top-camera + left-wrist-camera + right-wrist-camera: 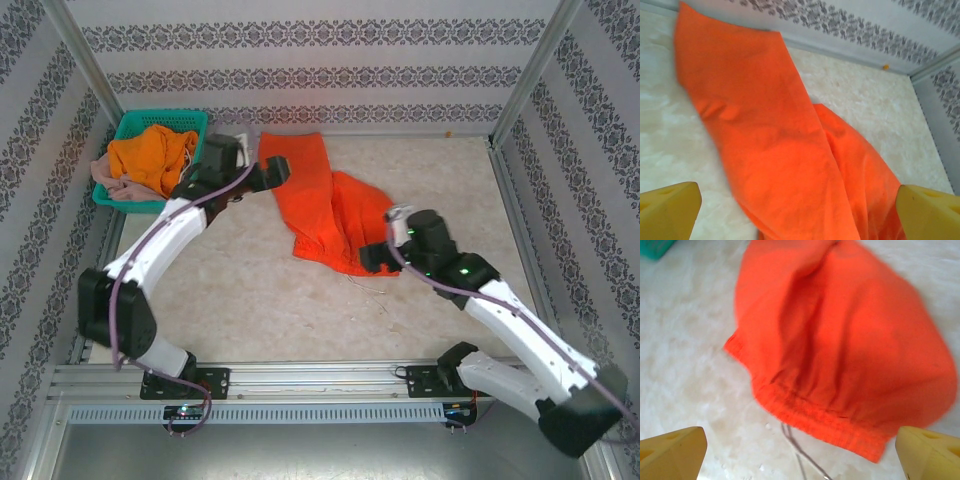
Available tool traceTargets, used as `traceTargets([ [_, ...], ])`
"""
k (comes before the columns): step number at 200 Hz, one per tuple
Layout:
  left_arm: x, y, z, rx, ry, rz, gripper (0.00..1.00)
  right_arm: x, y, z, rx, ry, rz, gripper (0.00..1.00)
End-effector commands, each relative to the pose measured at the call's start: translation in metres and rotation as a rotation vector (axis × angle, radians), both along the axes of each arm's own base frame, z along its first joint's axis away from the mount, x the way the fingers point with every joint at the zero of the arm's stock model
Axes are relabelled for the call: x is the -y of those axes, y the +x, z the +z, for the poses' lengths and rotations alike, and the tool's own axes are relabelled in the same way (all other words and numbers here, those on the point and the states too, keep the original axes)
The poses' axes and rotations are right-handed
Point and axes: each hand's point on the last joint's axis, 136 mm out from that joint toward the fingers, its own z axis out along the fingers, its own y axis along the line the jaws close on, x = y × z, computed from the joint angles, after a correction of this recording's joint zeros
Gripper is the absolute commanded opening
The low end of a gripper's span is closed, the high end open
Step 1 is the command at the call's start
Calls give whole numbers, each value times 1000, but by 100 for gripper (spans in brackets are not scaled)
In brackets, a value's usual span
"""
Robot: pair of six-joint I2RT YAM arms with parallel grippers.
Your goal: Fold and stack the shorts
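Top external; left tool point(283, 171) released; right tool point(374, 259) released; pink shorts point(104, 173) mostly buried under orange shorts point(150, 155) in basket point(165, 116)

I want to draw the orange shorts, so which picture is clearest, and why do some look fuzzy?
Top external view: clearest, with even light on the red-orange shorts. Left wrist view: their left edge is smeared. Right wrist view: the shorts look soft and fuzzy, and the table glares white; maybe those cameras sit very close.
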Motion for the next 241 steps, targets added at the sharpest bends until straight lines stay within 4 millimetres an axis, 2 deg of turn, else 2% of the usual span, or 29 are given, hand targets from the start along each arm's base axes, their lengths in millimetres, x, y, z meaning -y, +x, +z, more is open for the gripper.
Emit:
traceTargets([
  [1,-25,-9,-6,26,-71,76,100,-30,8,-2,79,-207,78,96],
  [23,-57,-31,-38,-30,-145,152,100,-83,15,-19,37,-266,151,95],
  [43,-84,-52,-57,-63,-184,219,100,-126,24,-36,-19,-302,165,91],
  [58,-95,-68,-65,-71,-186,246,100,-147,33,-54,-76,-326,135,87],
  [74,-100,-82,-67,-63,-181,253,100,-159,43,-75,-143,-357,89,84],
  [106,-103,-99,-74,-65,-180,257,100,-167,63,-113,-228,-447,1,78],
  [141,-101,-106,-81,-79,-192,244,100,-165,81,-141,-316,-406,-102,69],
  [197,-97,-108,-85,-76,-220,237,100,-176,98,-161,-362,-364,-130,57],
  [241,-96,-110,-91,-85,-226,234,100,-171,94,-180,-416,-390,-142,49],
])
